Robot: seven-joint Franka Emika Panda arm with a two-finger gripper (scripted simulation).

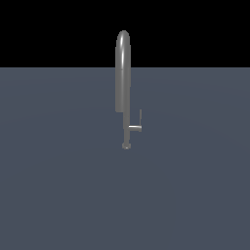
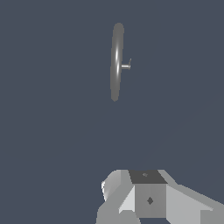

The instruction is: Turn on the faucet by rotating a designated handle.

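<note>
Gleaming grey gooseneck faucet (image 1: pixel 122 73) — slender L-handle (image 1: pixel 137 125)

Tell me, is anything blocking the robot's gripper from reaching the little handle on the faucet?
Nothing visible does. In the wrist view, only bare grey floor lies between the gripper and the faucet, whose small handle sticks out sideways, uncovered.

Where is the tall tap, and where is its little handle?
faucet (image 1: pixel 122 73): exterior view, on the arched spout tube.
handle (image 1: pixel 135 128): exterior view, on the short stub sticking out toward that view's right.
</note>
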